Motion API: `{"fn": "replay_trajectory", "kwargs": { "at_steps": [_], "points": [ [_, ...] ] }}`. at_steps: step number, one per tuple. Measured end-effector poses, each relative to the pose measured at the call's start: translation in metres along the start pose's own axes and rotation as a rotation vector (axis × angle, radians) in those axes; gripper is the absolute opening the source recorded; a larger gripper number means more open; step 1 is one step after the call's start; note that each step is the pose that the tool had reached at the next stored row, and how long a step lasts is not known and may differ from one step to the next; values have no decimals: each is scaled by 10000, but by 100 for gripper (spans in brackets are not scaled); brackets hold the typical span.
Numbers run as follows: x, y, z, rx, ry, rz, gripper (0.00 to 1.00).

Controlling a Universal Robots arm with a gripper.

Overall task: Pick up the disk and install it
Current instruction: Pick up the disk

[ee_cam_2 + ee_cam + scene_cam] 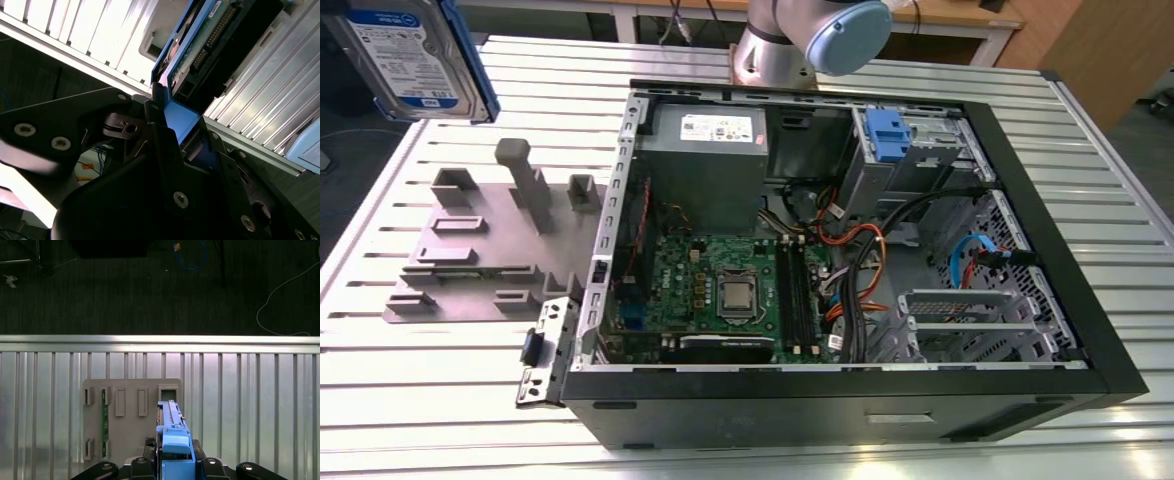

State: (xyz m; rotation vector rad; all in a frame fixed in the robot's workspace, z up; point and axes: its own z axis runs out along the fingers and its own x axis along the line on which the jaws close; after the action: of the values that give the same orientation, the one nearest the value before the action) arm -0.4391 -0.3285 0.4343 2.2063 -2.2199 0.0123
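Aloft, pincer (180,122) tight around the blue-railed disk (414,55), well above the grey slotted stand (480,240).

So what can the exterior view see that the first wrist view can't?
The exterior view has the open computer case with its motherboard. The first wrist view has the gripper shut on the disk, plus the dark floor with a blue cable. Both have the disk, the grey stand and the slatted table.
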Motion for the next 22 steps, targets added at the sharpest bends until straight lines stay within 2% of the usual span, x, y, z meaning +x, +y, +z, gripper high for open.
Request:
{"fn": "replay_trajectory", "kwargs": {
  "at_steps": [7,22],
  "points": [
    [1,0,-15,2,-1,0,36],
    [2,0,-136,1,-1,-1,36]
  ]
}}
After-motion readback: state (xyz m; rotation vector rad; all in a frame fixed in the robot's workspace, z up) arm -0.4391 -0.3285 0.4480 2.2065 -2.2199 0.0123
